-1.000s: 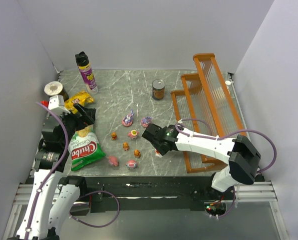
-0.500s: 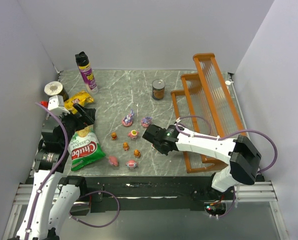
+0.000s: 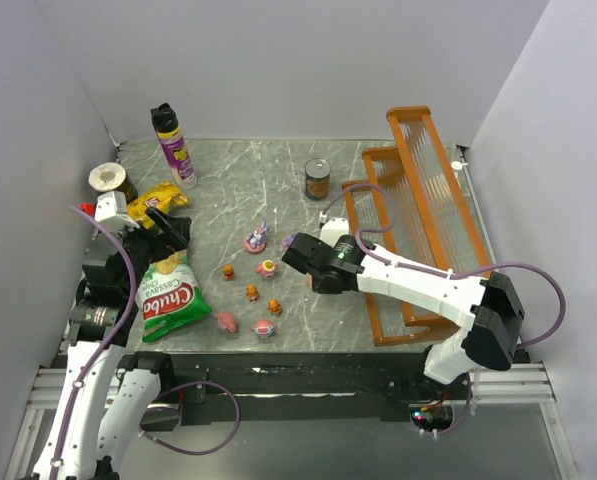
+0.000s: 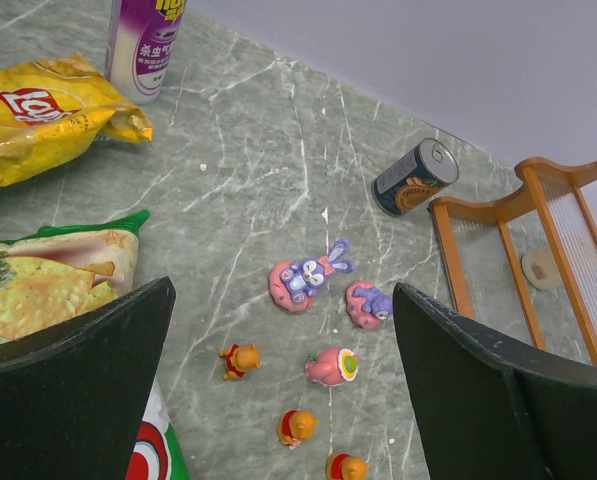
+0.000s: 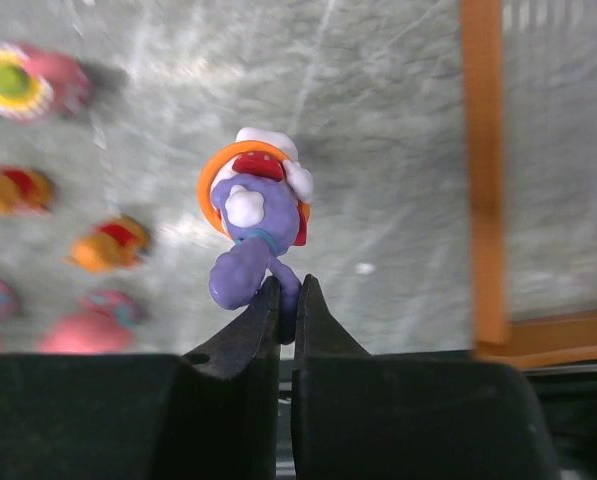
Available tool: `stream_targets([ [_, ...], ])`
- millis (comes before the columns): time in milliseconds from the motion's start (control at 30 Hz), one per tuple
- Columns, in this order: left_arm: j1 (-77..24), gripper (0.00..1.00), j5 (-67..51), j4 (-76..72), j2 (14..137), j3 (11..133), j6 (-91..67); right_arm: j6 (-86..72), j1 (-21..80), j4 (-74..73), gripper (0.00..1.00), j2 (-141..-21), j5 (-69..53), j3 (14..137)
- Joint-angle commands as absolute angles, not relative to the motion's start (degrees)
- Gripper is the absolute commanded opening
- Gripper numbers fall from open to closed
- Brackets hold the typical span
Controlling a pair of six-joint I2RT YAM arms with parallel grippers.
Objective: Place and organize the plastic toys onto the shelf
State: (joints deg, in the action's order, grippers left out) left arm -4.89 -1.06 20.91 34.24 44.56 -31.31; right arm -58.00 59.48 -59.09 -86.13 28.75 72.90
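Note:
My right gripper [image 5: 288, 290] is shut on the ear of a purple figurine on an orange round base [image 5: 256, 215] and holds it above the table, left of the shelf's orange front rail [image 5: 483, 170]. In the top view this gripper [image 3: 313, 265] sits just left of the orange-brown stepped shelf [image 3: 418, 220]; the held toy is hidden there. Several small toys lie on the table: a purple bunny on a pink base [image 3: 256, 238], a pink one [image 3: 268, 267], orange ones [image 3: 251, 292]. My left gripper [image 4: 281, 300] is open and empty, high above them near the bags [image 3: 168, 232].
A tin can [image 3: 318, 179] stands left of the shelf's far end. A purple spray can [image 3: 173, 145], a yellow snack bag [image 3: 158, 200], a green snack bag [image 3: 168, 295] and a round jar [image 3: 108, 178] fill the left side. Walls enclose the table.
My right gripper has moved mainly upward, carrying the purple figurine. The left arm has not moved.

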Motion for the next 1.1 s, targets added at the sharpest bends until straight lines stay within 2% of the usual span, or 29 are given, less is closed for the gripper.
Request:
stream_targets([
  [0, -4.66, 0.96, -0.35, 19.69, 33.84, 44.30, -32.17, -42.73, 59.50, -67.22, 0.00, -82.36, 32.68, 76.73],
  [100, -4.75, 0.96, -0.53, 19.51, 33.75, 44.30, -32.17, -39.12, 58.36, -71.27, 0.00, -79.03, 33.23, 76.12],
  [267, -4.83, 0.96, -0.70, 19.51, 33.93, 44.30, -32.26, -32.00, 52.66, -69.61, 0.00, -74.10, 29.71, 70.06],
  [567, -4.83, 0.96, -1.84, 19.69, 34.72, 44.56, -32.34, -31.64, 47.46, -67.51, 0.00, -66.71, 28.39, 60.38],
  [933, -4.83, 0.96, -1.85, 20.21, 34.89, 44.82, -32.26, -34.01, 46.14, -76.98, 0.00, -71.98, 29.88, 63.37],
  [1067, -4.92, 0.96, -1.67, 20.48, 34.89, 45.00, -32.17, -33.49, 45.88, -75.77, 0.00, -72.42, 28.40, 63.11],
])
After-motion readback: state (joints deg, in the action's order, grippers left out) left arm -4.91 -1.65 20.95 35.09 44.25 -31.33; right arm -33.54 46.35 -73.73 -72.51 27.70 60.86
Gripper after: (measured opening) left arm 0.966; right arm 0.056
